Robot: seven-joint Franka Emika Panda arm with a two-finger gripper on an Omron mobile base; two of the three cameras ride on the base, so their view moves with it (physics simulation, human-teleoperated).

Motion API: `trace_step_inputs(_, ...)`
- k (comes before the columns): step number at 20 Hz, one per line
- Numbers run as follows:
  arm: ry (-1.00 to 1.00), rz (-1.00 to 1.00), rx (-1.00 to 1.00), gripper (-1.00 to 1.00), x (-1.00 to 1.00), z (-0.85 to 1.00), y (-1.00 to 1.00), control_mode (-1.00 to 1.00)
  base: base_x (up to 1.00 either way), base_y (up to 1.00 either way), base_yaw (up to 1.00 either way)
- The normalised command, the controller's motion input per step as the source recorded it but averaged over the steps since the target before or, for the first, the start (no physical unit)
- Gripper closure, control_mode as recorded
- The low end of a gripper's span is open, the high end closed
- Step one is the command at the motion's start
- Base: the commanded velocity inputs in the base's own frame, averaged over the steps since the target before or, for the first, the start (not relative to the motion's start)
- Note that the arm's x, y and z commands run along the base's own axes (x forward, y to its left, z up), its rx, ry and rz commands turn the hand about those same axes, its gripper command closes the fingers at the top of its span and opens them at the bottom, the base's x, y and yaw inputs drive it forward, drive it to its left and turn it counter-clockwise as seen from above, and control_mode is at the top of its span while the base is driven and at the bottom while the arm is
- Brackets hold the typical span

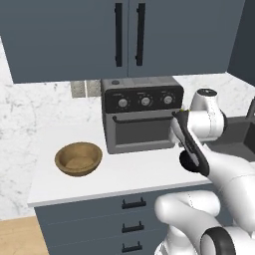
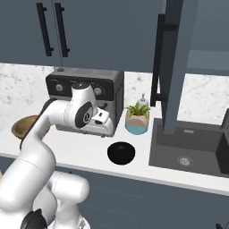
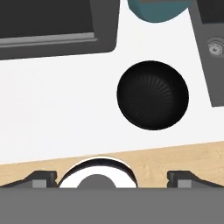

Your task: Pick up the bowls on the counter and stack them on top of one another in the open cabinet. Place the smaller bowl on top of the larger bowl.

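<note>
My fingers [image 3: 112, 177] are spread wide above the bench [image 3: 57, 109], so I should centre them over the black bowl's [image 3: 153, 95] rim at the frame's right before descending.

The larger bowl [image 1: 78, 159] sits left of the toaster oven [image 1: 142, 114], the smaller bowl [image 2: 121, 153] right, both on the counter [image 1: 124, 174].

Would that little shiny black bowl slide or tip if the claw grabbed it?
The black bowl looks glossy, so it may slip between the fingers. Sitting upright on the smooth counter, a nudge would probably slide it rather than tip it. It looks rigid.
</note>
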Motion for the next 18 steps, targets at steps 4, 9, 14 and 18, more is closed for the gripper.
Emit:
trace_step_inputs(4, 0.00, -0.06, 0.00, -1.00, 0.18, -0.33, -0.49, -1.00, 0.00, 0.00, 0.00)
trace_step_inputs(9, -0.01, 0.00, -0.01, -1.00, 0.09, -0.49, -0.15, -1.00, 0.00, 0.00, 0.00)
trace_step_inputs(14, -0.04, 0.00, -0.02, -1.00, 0.02, -0.44, -0.01, -1.00, 0.00, 0.00, 0.00)
trace_step_inputs(18, 0.00, 0.00, -0.09, -1.00, 0.24, -0.45, 0.08, -1.00, 0.00, 0.00, 0.00)
